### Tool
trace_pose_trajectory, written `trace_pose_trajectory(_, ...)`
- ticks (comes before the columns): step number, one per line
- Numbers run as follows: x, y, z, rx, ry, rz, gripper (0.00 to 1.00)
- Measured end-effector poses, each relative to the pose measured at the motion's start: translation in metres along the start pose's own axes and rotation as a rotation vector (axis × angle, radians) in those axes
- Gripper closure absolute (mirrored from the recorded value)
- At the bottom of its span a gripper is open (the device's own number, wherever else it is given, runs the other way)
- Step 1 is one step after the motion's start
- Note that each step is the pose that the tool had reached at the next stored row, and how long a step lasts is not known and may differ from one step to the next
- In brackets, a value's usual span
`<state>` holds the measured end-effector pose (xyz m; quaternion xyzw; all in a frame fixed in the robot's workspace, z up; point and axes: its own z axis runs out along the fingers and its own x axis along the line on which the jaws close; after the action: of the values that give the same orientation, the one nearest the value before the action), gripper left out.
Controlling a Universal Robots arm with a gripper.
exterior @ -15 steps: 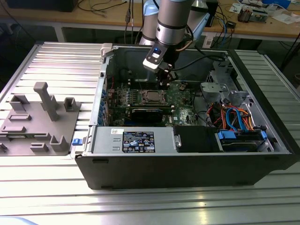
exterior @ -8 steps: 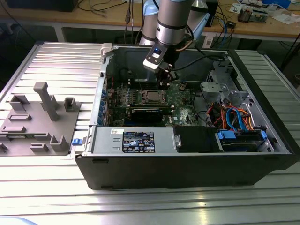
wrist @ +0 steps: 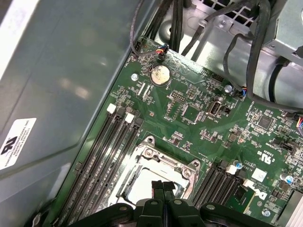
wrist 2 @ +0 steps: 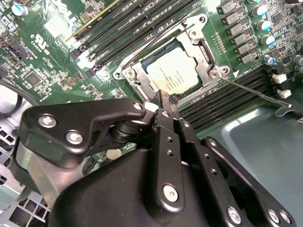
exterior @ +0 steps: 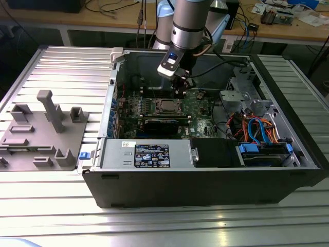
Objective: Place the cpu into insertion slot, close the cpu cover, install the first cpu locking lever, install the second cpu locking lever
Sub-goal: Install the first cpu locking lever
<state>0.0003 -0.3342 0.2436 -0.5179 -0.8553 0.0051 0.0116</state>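
The cpu [wrist 2: 177, 73] lies flat in the insertion slot [wrist 2: 134, 75], silver top up. The cpu cover [wrist 2: 204, 53] is down over it, framing the chip. One thin locking lever [wrist 2: 251, 92] sticks out from the socket corner across the black memory slots, its hooked end free. My gripper [wrist 2: 164, 100] hangs just above the socket's edge, fingers shut together with nothing between them. In the first wrist view the gripper [wrist: 164, 186] covers part of the cpu [wrist: 139, 187] and the cover's frame [wrist: 163, 158]. In the exterior view the gripper [exterior: 180, 88] sits above the cpu [exterior: 168, 106].
The open computer case [exterior: 205, 180] stands on a slatted metal table. Memory slots [wrist 2: 128, 23] flank the socket. Cables [exterior: 257, 128] and drive bays fill the exterior view's right of the case. A grey fixture [exterior: 46, 128] stands on the exterior view's left.
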Motion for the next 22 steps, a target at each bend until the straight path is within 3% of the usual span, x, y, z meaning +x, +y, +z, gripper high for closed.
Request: trace_pose_trajectory(22, 0.0000, 0.0000, 0.0000, 0.0006, -0.0009, -0.044, 0.89)
